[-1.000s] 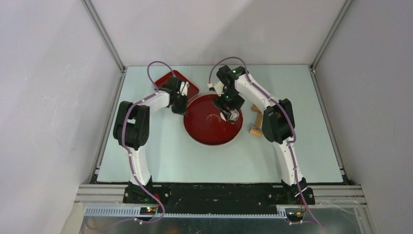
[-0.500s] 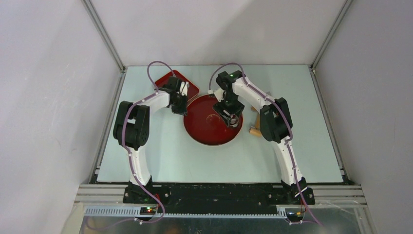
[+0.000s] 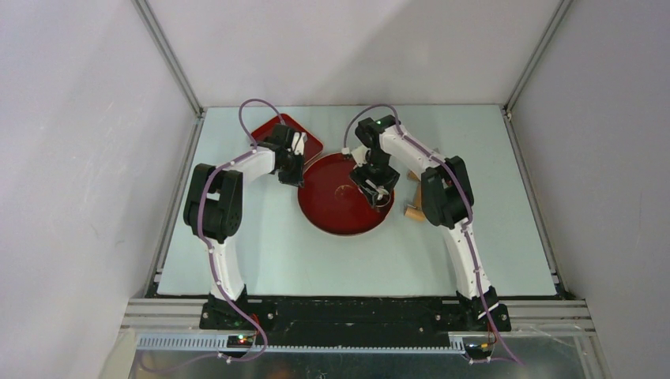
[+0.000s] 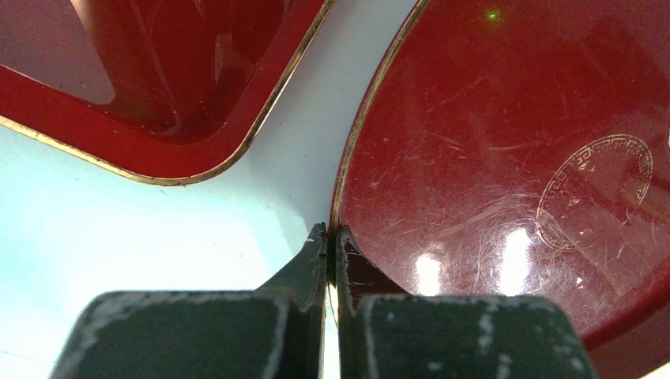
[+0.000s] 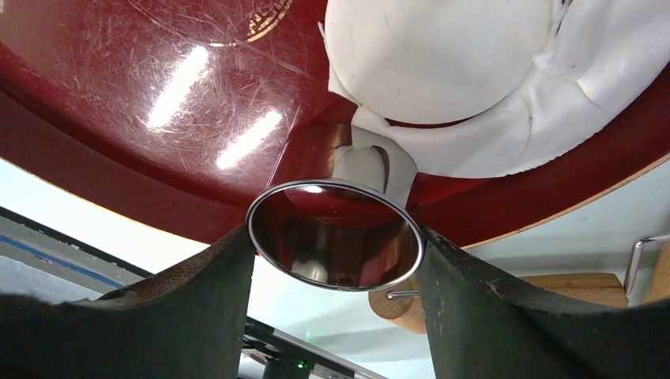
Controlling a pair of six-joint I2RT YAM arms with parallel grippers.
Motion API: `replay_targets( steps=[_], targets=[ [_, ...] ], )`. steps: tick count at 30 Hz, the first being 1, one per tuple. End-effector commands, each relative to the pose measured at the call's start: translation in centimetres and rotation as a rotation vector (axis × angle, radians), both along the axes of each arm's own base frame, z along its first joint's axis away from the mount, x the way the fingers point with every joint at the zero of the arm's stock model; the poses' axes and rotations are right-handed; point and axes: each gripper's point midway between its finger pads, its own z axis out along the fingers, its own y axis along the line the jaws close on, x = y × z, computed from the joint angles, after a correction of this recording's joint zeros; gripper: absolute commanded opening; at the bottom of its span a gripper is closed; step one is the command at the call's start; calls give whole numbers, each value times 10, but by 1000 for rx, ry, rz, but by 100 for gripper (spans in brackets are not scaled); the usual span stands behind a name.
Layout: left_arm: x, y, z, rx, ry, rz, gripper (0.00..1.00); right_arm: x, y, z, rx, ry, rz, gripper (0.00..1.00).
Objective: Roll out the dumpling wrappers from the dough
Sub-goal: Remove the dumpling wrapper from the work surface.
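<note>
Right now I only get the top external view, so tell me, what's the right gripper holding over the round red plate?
Observer: The right wrist view shows the right gripper clamped on a metal cutter ring, with one finger on each side.
Operator: Is any wrapper cut yet?
Observer: One round dumpling wrapper lies on the round plate. Ragged leftover dough wraps its right side.
Operator: And the left arm?
Observer: The left gripper is shut on that plate's rim. The square tray sits beside the plate without touching it.
</note>
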Motion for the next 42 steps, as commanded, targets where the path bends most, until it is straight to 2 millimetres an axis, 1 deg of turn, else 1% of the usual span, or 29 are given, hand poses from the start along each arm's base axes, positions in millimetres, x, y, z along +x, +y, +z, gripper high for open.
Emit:
replay_targets(
  steps=[1,3,8,11,20,25,28,29,30,32,35,37,38,39,40,41,42],
  targets=[
    [3,3,17,8,-52,-14,0,-19,0,0,36,96,12,56],
    [4,3,17,7,-53,-14,0,-26,5,-1,62,133,12,55],
    [5,3,17,8,-56,-13,0,-40,26,6,172,230,4,53],
    [4,3,17,10,-54,-12,0,-44,37,9,208,252,13,53],
    [4,3,17,11,-54,-9,0,-60,70,27,342,326,32,52],
    [4,4,16,12,-53,-8,0,-69,94,45,451,378,49,52],
    [4,4,17,11,-53,-8,0,-74,111,66,548,403,64,52],
    [4,4,17,11,-53,-8,0,-74,115,69,565,406,69,52],
    [4,4,17,11,-54,-8,0,-76,120,77,597,415,76,52],
    [4,4,17,12,-54,-8,0,-78,125,82,626,422,86,52],
    [4,4,16,11,-53,-9,0,-77,126,87,632,405,94,51],
    [4,4,17,11,-53,-8,0,-72,119,83,587,359,97,51],
    [4,4,16,12,-53,-9,0,-65,112,81,544,303,102,50],
    [4,3,17,12,-54,-9,0,-64,105,75,507,289,95,50],
    [4,4,17,12,-54,-8,0,-56,95,72,455,228,101,50],
    [4,4,17,11,-54,-8,0,-53,85,65,416,220,88,50],
    [4,4,17,11,-54,-9,0,-46,76,63,370,173,82,49]
  ],
)
